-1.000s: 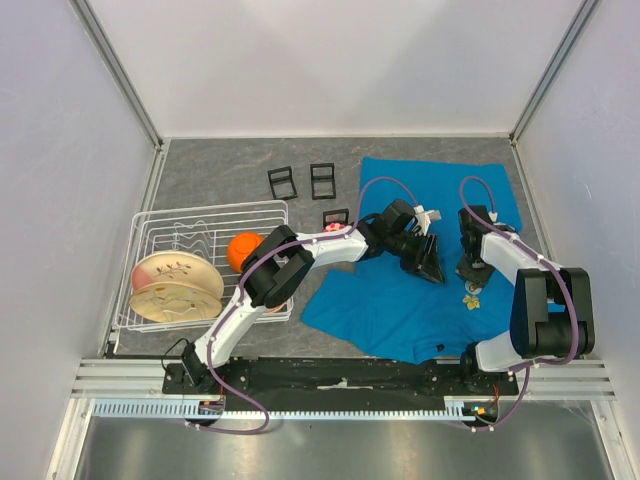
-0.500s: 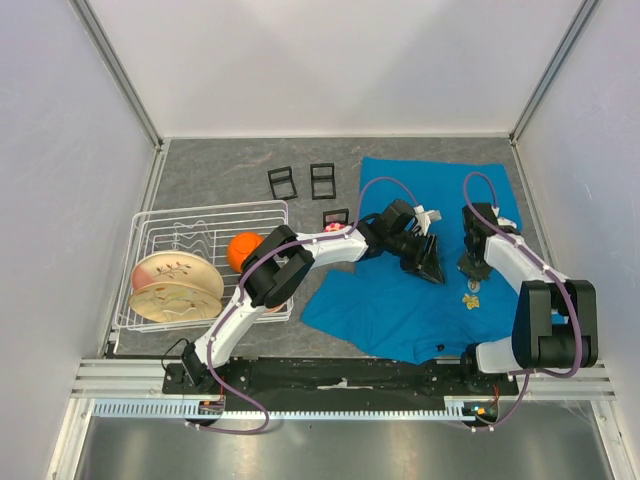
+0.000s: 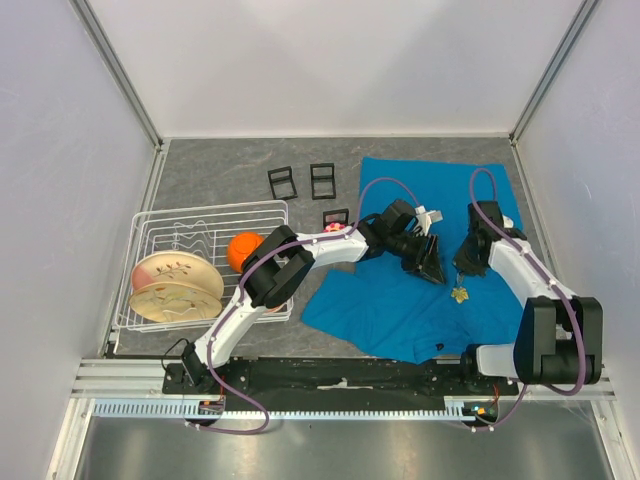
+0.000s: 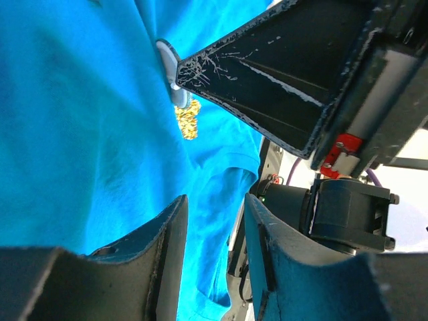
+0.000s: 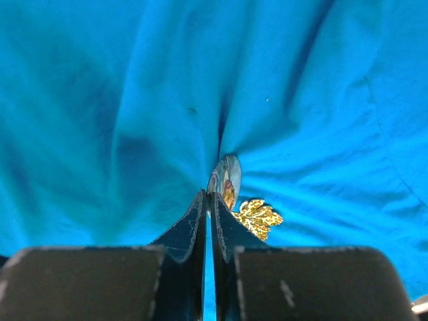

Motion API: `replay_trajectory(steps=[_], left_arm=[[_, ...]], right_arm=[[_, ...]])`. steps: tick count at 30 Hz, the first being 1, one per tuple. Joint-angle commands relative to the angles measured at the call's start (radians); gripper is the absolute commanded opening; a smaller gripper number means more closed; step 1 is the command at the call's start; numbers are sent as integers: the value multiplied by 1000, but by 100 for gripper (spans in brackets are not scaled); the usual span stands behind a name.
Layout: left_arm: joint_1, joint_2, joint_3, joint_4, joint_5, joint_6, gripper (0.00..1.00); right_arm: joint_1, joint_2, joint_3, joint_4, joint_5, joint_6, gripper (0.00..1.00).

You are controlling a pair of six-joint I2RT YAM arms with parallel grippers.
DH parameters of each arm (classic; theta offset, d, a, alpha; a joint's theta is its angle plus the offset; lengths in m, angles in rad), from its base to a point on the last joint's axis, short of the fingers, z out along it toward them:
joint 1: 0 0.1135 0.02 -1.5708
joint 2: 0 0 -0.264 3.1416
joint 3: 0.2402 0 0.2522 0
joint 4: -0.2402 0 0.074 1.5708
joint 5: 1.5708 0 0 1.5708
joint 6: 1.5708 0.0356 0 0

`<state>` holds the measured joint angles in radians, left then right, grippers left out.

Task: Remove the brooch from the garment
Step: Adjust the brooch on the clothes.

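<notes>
The garment (image 3: 400, 300), a teal-blue T-shirt, lies spread on the grey table to the right of centre. The brooch (image 5: 226, 177) is a small silver disc with a gold leaf (image 5: 257, 217) hanging from it. My right gripper (image 5: 212, 195) is shut on the disc's edge, and the cloth puckers in folds up towards it. From above, the brooch (image 3: 460, 294) hangs just below the right gripper (image 3: 466, 270). My left gripper (image 3: 432, 268) stands open over the shirt just left of it, nothing between its fingers (image 4: 167, 241). The left wrist view shows the brooch (image 4: 187, 117) at the right fingertip.
A white wire dish rack (image 3: 150, 225) with a patterned plate (image 3: 175, 285) and an orange bowl (image 3: 243, 248) stands at the left. Three small black frames (image 3: 282, 181) sit behind the left arm. The enclosure's walls close in on both sides.
My right gripper has shut on the brooch and drawn it a little left, pulling the cloth up with it. The left gripper has stayed where it was.
</notes>
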<state>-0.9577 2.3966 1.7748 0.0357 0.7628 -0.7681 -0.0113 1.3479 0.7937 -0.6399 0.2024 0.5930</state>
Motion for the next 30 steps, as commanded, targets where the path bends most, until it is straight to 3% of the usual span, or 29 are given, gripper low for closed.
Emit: replay_trajectory(steps=[1,11,15,22,30], left_arm=[[-6,-14,6,59,50,-49,46],[-6,-1,31,63,52,-60,46],[-7,21,57,73,56,-68,46],[-16,61,121,81,67,-80,45],[-21,90,147,82,66,-99,45]], right_arm=[[-35,-64,-16,75,-138,-24,0],[-197,-110,-106,95,-277,-50,0],[-226,-104,-125,83,-264,-59,0],[-225,-89,-114,37,-209,-36,28],[-227,-115,-99,-4,-184,-9,28]])
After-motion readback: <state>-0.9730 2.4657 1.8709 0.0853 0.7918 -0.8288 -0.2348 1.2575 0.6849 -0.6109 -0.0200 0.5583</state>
